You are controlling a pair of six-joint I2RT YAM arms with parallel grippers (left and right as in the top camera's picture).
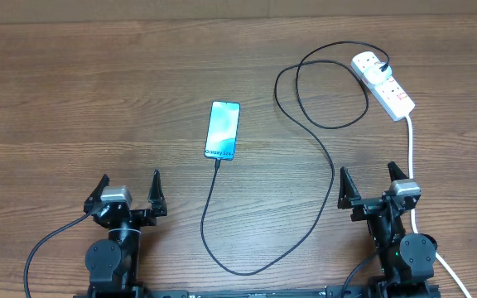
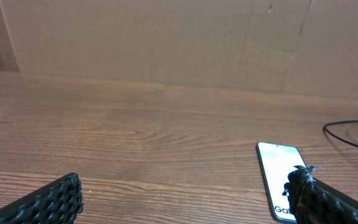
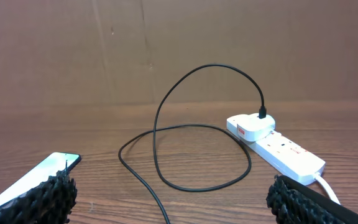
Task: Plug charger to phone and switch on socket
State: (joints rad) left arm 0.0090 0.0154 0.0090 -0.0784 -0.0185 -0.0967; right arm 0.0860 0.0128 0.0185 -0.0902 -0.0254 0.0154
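Observation:
The phone (image 1: 223,130) lies flat at the table's middle, its blue screen lit; it also shows as the phone (image 2: 277,174) and the phone (image 3: 39,175). The black charger cable (image 1: 311,141) runs from the phone's near edge, where its tip meets the phone, loops toward me and curls back to its white plug head (image 1: 369,64) seated in the socket (image 1: 392,93). In the right wrist view the plug head (image 3: 251,126) sits on the socket (image 3: 289,154). My left gripper (image 1: 129,177) and right gripper (image 1: 368,170) stand open and empty near the front edge, touching nothing.
The socket's thick white cord (image 1: 410,153) runs toward me past my right arm and off the front right. A brown cardboard wall (image 3: 179,43) stands behind the table. Bare wood lies left of the phone (image 2: 123,137).

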